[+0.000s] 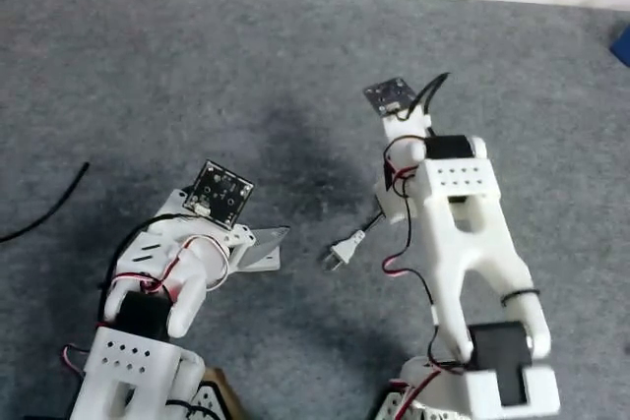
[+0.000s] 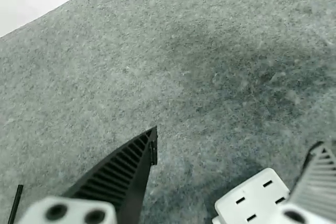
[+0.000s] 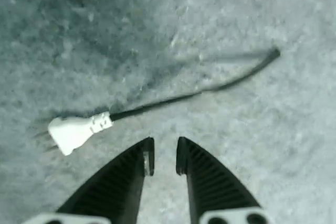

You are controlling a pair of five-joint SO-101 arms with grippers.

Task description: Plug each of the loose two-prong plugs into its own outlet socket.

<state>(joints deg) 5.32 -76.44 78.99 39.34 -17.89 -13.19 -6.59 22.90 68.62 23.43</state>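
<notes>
Surveying from the high view, found one white plug (image 1: 340, 251) lying flat on the grey desk (image 1: 177, 66), just toward 5 o'clock of centre. Noted prongs aimed at 8 o'clock and a black cord (image 1: 372, 226) leaving toward 1 o'clock, passing under the right arm (image 1: 463, 233). Placed that arm at 3 o'clock of the plug and the left arm (image 1: 162, 277) at 8 o'clock of it, its front end near the plug but not touching.

Checked right fingers (image 3: 202, 177) in the right wrist view: both black, nearly together, a narrow gap between the tips, nothing held. Found them over bare desk, near the plug but clear of it, with the cord running across beyond the tips and ending on the desk.

Checked left fingers (image 2: 126, 174) in the left wrist view: spread wide apart, one black, one pale, clamped on nothing. Recorded a white outlet (image 2: 252, 200), paired slots facing up and open, sitting between them close beside the pale one; could not tell whether touching.

Logged the plug as loose on the desk. Also logged a separate black cable (image 1: 44, 209) at the 9 o'clock edge and a blue item (image 1: 622, 44) at the 2 o'clock edge.
</notes>
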